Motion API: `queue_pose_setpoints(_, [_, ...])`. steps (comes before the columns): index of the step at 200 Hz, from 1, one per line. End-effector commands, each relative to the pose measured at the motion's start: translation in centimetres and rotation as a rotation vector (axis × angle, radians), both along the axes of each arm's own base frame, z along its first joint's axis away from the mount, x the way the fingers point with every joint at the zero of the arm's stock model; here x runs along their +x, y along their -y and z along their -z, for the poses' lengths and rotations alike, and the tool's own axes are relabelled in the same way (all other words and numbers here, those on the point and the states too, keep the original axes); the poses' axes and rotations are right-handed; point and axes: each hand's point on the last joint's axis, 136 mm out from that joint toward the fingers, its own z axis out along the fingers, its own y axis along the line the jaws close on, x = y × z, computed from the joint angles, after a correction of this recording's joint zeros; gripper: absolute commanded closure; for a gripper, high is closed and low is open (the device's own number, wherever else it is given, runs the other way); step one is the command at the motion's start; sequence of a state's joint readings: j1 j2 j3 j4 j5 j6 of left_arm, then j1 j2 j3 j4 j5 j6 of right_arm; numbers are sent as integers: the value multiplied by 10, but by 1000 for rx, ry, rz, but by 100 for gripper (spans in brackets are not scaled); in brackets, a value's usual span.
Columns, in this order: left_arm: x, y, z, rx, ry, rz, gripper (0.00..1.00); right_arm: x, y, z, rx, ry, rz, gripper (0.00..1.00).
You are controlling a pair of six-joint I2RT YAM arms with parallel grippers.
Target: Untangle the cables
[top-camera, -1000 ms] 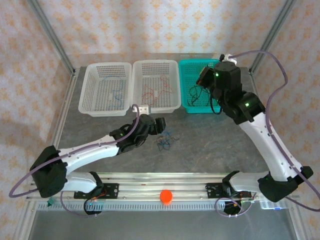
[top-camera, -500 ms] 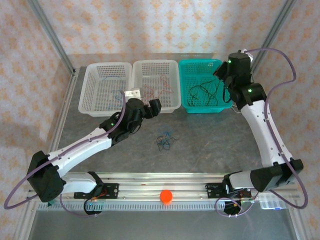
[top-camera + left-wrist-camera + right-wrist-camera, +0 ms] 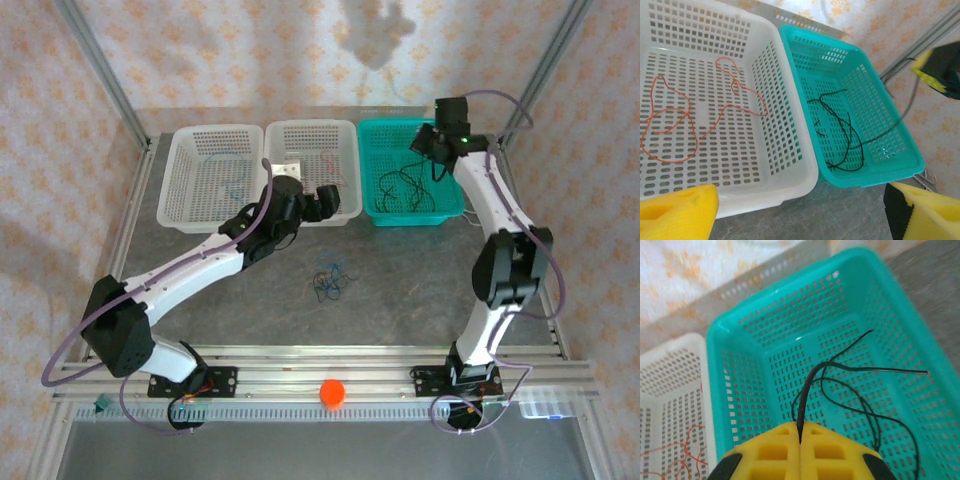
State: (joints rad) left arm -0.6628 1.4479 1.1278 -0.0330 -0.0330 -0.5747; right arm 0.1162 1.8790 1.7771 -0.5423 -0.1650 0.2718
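The right gripper (image 3: pixel 800 436) is pinching a black cable (image 3: pixel 840 367) over the teal basket (image 3: pixel 785 320), the left gripper (image 3: pixel 800 220) is hanging spread by the white basket (image 3: pixel 785 185), and the tangle (image 3: pixel 328 283) is lying on the table (image 3: pixel 420 280), so a late release is risking dragging the coils out.

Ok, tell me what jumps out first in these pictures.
The teal basket at the back right stands out, with the right tool shut on a black wire above it. A red wire sprawls in the white basket beside it, and a small tangle of wires lies on the table in front.
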Motion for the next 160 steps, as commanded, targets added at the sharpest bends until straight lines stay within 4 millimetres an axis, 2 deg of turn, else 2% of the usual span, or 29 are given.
queue_pose_setpoints(1, [4, 9, -4, -26, 1, 26, 13, 15, -17, 26, 4, -77, -116, 100])
queue_pose_setpoints(17, [6, 12, 9, -11, -28, 36, 12, 24, -23, 48, 21, -128, -137, 94])
queue_pose_setpoints(36, [7, 15, 24, 10, -59, 39, 12, 31, -28, 61, 48, -150, -139, 74])
queue_pose_setpoints(54, [9, 17, 36, 27, -83, 40, 12, 35, -32, 62, 77, -147, -138, 54])
queue_pose_setpoints(71, [11, 18, 43, 40, -103, 43, 12, 36, -32, 54, 86, -136, -131, 46])
queue_pose_setpoints(108, [5, 19, 53, 64, -136, 63, 13, 23, -33, 15, 96, -71, -138, 44])
queue_pose_setpoints(129, [-3, 17, 55, 79, -136, 79, 13, 6, -34, -10, 96, -8, -141, 44])
queue_pose_setpoints(160, [-19, 12, 62, 104, -146, 101, 13, -25, -46, -32, 76, 44, -170, 44])
